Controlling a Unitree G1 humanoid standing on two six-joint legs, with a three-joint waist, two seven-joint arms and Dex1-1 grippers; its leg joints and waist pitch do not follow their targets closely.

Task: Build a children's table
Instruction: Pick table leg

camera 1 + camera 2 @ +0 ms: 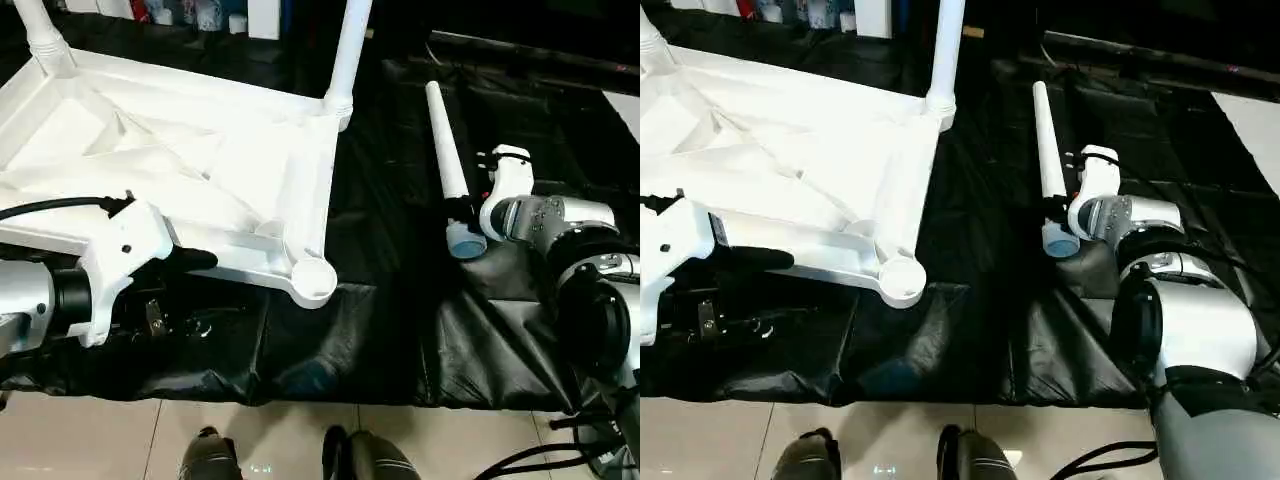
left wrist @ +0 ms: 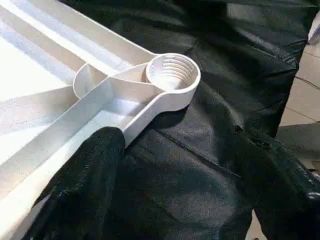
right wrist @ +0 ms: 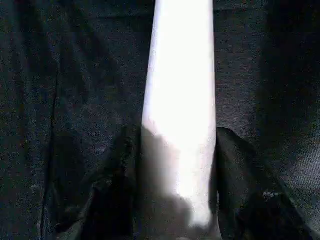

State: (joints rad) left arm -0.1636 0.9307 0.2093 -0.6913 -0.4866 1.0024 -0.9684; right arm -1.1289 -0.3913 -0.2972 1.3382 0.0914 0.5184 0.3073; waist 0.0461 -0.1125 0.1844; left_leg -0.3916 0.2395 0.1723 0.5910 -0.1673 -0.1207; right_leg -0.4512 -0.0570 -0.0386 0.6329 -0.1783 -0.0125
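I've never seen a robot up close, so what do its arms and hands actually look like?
Each silver metal forearm ends in a glossy white plastic wrist housing. The left hand has two soft black padded fingers. A black cable runs along the left arm. The right arm has rounded dark joints.
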